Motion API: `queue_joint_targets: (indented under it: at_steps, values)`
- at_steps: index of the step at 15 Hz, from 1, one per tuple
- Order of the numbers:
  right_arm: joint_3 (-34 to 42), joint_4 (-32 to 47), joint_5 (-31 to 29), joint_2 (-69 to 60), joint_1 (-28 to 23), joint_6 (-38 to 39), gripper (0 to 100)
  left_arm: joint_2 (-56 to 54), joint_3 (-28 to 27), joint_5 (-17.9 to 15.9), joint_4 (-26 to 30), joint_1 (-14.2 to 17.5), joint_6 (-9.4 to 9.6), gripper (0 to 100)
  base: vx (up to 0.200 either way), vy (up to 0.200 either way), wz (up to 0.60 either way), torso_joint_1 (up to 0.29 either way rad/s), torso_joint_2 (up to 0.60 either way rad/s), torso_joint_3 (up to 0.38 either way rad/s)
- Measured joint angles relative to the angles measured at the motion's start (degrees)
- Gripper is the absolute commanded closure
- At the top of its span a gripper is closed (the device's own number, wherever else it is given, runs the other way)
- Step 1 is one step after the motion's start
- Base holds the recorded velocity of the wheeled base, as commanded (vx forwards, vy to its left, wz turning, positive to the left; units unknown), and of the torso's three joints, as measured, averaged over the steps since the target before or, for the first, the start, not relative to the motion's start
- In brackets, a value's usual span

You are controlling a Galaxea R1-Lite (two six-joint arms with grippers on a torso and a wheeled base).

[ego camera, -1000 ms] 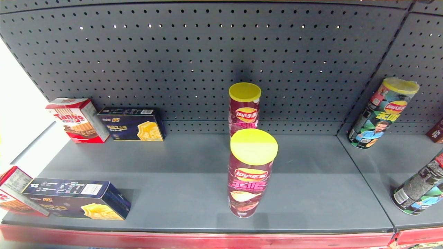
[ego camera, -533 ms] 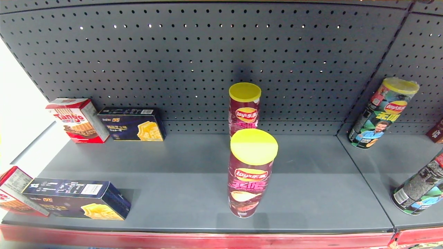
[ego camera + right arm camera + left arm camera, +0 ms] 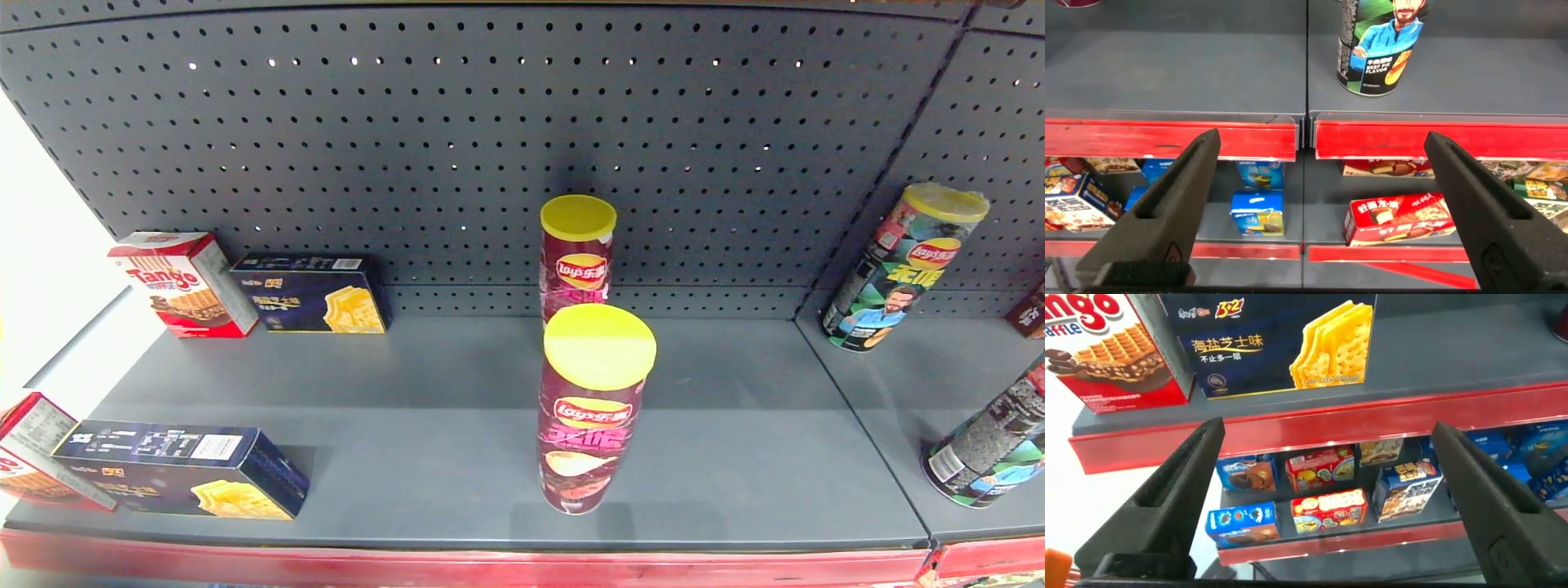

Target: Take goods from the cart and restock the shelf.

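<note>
Two maroon chip cans with yellow lids stand upright mid-shelf, one near the front [image 3: 592, 408] and one at the back panel [image 3: 576, 253]. My left gripper [image 3: 1328, 429] is open and empty, held in front of the shelf's red front lip [image 3: 1315, 429], below a dark blue cracker box [image 3: 1270, 339] and a red wafer box [image 3: 1110, 351]. My right gripper [image 3: 1323, 137] is also open and empty. It faces the red lip [image 3: 1241, 135] where two shelf sections join, with a green-and-black chip can [image 3: 1378, 45] just above.
On the grey shelf [image 3: 424, 425], wafer and cracker boxes [image 3: 314, 292] sit at the left back and the left front [image 3: 175, 469]. Green-and-black cans [image 3: 902, 265] stand in the right section. Lower shelves hold several snack boxes [image 3: 1323, 510].
</note>
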Motion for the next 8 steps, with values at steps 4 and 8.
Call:
queue_joint_targets:
  at_steps: [4,8]
  values:
    - [0.0,0.0,0.0,0.0,0.0,0.0,0,0.0,0.0,0.0,0.0,0.0,0.27,0,0.000,0.000,0.00,0.000,0.00,0.000]
    - [0.0,0.0,0.0,0.0,0.0,0.0,0,0.0,0.1,-0.1,0.0,0.0,0.21,0,-0.050,0.000,0.00,0.001,0.00,0.001]
